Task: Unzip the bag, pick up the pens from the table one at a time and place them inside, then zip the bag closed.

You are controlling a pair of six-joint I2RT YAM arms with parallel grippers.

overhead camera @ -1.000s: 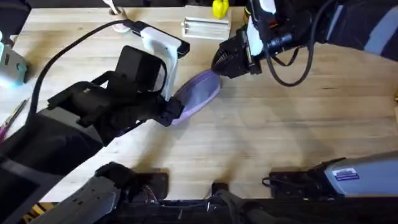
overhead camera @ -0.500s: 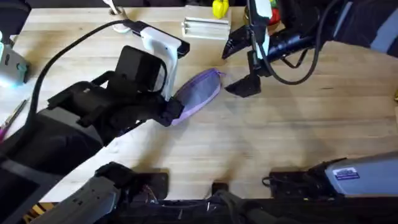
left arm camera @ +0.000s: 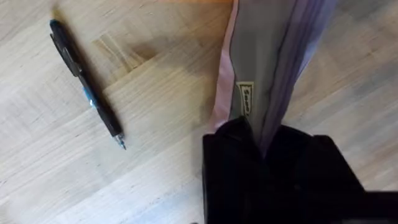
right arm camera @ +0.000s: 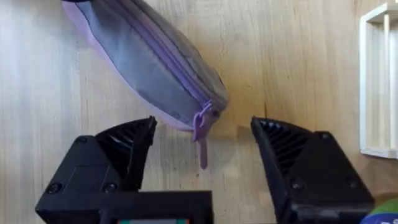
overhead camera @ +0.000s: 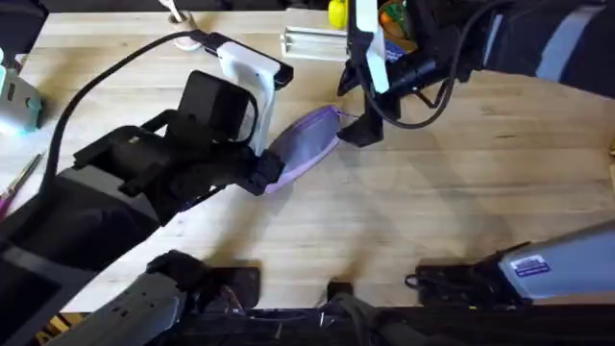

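The lavender bag (overhead camera: 309,137) is held slanted above the table (overhead camera: 432,202), its zipper shut along its length. My left gripper (overhead camera: 266,174) is shut on the bag's near end; in the left wrist view the black fingers (left arm camera: 236,168) pinch the fabric of the bag (left arm camera: 267,56). My right gripper (overhead camera: 353,109) stands open at the bag's far end. In the right wrist view the purple zipper pull (right arm camera: 201,134) hangs between the two spread fingers (right arm camera: 127,149), touching neither. A dark pen (left arm camera: 87,93) with a blue band lies beside the bag. More pens (overhead camera: 19,179) lie at the table's left edge.
A white slatted rack (overhead camera: 317,43) lies behind the bag, close to the right gripper, with its edge (right arm camera: 375,81) in the right wrist view. A white device (overhead camera: 252,63) with a black cable, a yellow object (overhead camera: 339,12) and a teal object (overhead camera: 19,104) are also on the table.
The right gripper, shut at the bag's far end a second ago, has opened, drawn back to the right, then returned with its fingers astride the zipper pull. The left arm held still.
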